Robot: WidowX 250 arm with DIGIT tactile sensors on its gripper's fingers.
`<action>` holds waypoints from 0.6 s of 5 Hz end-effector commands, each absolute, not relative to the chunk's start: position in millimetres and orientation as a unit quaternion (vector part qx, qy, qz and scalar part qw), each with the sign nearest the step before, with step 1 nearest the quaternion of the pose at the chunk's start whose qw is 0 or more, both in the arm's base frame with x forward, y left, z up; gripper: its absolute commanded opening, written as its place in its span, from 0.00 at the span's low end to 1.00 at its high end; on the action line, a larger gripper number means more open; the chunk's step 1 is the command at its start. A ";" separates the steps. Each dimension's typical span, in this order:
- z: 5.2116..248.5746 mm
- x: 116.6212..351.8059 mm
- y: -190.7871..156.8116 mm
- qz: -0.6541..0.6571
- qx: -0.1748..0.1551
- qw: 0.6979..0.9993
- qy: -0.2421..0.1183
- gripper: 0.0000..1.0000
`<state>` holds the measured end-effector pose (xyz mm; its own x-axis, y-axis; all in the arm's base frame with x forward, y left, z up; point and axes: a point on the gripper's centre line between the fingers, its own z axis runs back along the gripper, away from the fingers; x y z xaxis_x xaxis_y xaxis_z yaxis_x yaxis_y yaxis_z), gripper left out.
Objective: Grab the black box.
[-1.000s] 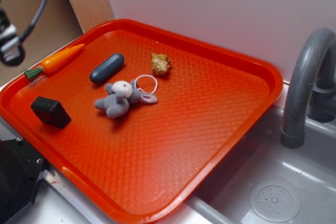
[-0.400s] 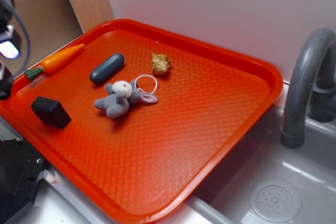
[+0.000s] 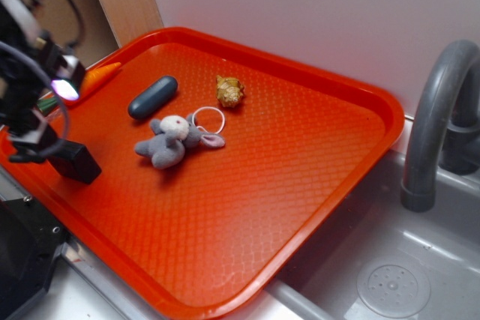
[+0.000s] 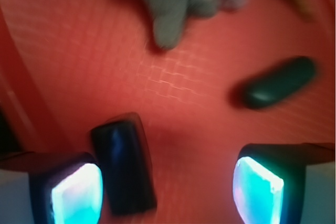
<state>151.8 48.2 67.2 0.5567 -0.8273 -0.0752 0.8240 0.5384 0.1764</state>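
A: Centring was what the step called for, I'd say. The pincer [image 4: 168, 190] hung wide open over the near left corner of the tray [image 3: 360, 110], holding nothing, and the black box [image 4: 124, 162] sat off to one side of the gap instead of in the middle.

B: Which side?

A: In the wrist view the box lay just beside the left-hand lit fingertip [image 4: 73, 192], close enough that I couldn't tell whether they touched. The other fingertip [image 4: 260, 182] stood well apart from it, with bare tray between.

B: So closing there would have been a bad idea?

A: Probably. One finger might have come down on top of the box or shoved it along. My judgement: shift sideways until the box sat between both fingers, line them up across its narrow width, then lower and close.

B: And from the outside camera?

A: The box [image 3: 75, 161] lay near the tray's front left edge, partly hidden by the arm above it. The grey bunny [image 3: 169, 140] lay near, to its right; the dark capsule [image 3: 152, 97] lay farther back, well clear.

B: Anything uncertain?

A: The wrist picture was blurred, so fine height above the box couldn't be read.
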 end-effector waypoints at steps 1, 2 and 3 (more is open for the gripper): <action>41.6 159.9 62.5 -0.470 0.053 0.880 0.042 1.00; 48.8 145.5 54.6 -0.478 0.052 0.876 0.036 1.00; 87.6 137.2 52.4 -0.469 0.057 0.881 -0.015 1.00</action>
<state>127.8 51.9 84.6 0.5502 -0.8346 -0.0266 0.8328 0.5460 0.0913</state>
